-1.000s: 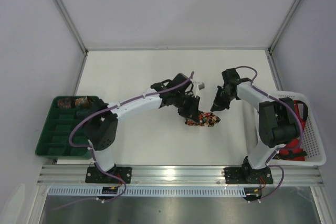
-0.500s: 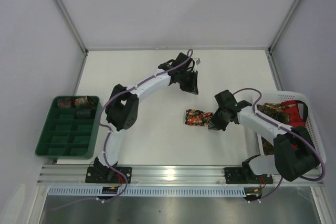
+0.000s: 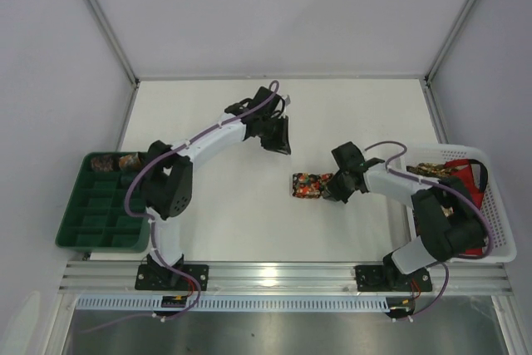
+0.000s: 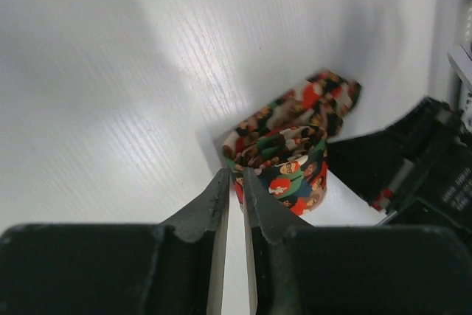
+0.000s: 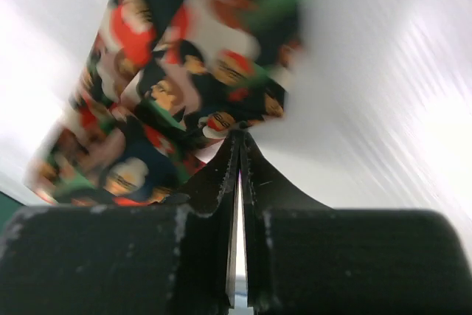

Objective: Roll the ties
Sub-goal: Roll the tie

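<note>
Over the last second the left arm has drawn back from the tie (image 3: pixel 307 184) and swung away from the basket (image 3: pixel 499 234), while the right arm has dropped low and come in on the tie's basket side. The bundle itself has been folded over into a shorter, loose bundle.

The bundle sits on the surface (image 3: pixel 249 226), near the middle of the table and well apart from the basket. The right end effector (image 3: pixel 331 187) is closed, its tips against the bundle's edge. Whether they nip a fold of cloth cannot be told from the wrist view. The left end effector (image 3: pixel 281 140) hangs farther from the basket than the bundle does. It is closed to a thin slit with nothing in it.

The likely trouble is the bundle springing open, since nothing clearly clamps the fold. A short tail also lies loose on the bundle's basket side, which could lever the outer fold free. A push from the closed tips could also slide the bundle instead of gripping it.

The tie is dark green cloth crowded with red, cream and brown figures. It is folded over in several layers and lies flat on the table.
</note>
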